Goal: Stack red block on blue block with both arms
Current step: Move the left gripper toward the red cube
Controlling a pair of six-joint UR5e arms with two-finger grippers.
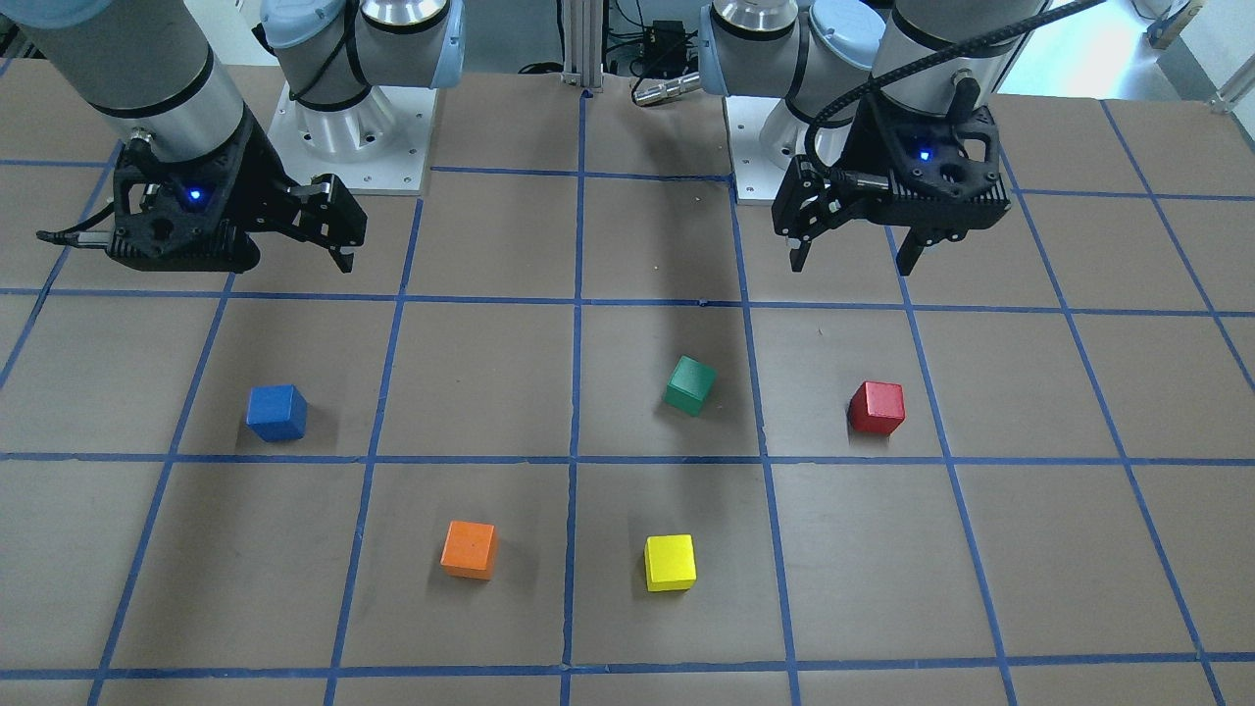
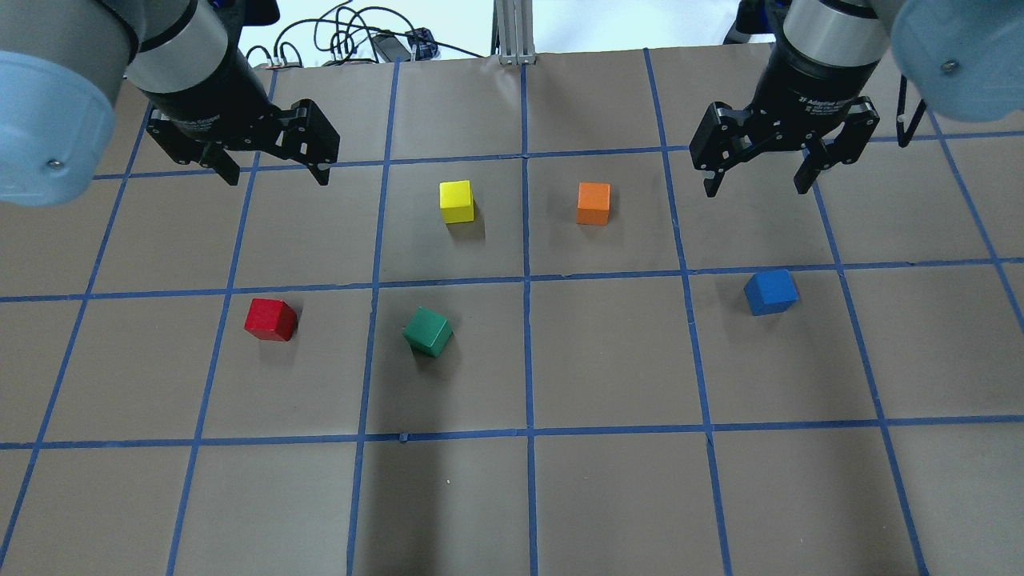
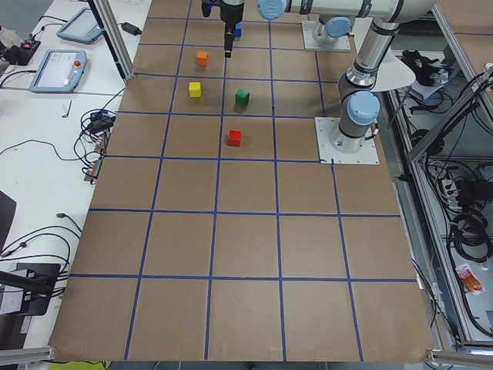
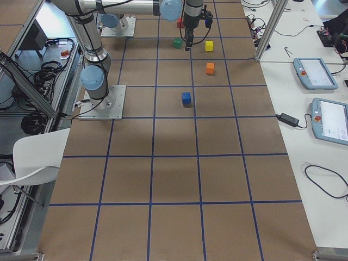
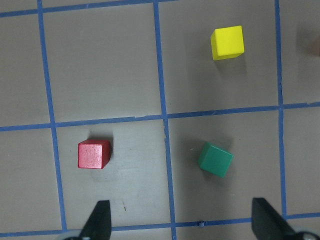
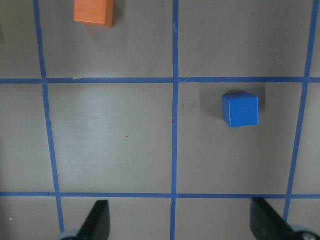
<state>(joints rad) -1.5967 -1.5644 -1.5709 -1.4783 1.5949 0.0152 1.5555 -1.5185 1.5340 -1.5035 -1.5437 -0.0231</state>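
Left gripper [image 2: 276,172]: spread wide, empty, raised over table [image 2: 608,360]. Red block [image 2: 270,319] on table below it, apart, untouched. In left wrist view, block in line with one fingertip [image 5: 100,222], not centred in gap; only fingertips show, rest cut off at bottom edge.
Right gripper [image 2: 754,186]: spread wide, nothing held. Blue block [image 2: 770,291] on table below it, apart, toward one finger's side.
Orange block [image 6: 93,12] cut off at top of right wrist view.
Front view: one right finger hidden behind gripper body.

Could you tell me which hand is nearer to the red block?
Left. The left hand hovers open, raised, close by the red block; the right hand hangs far off, near the blue block.
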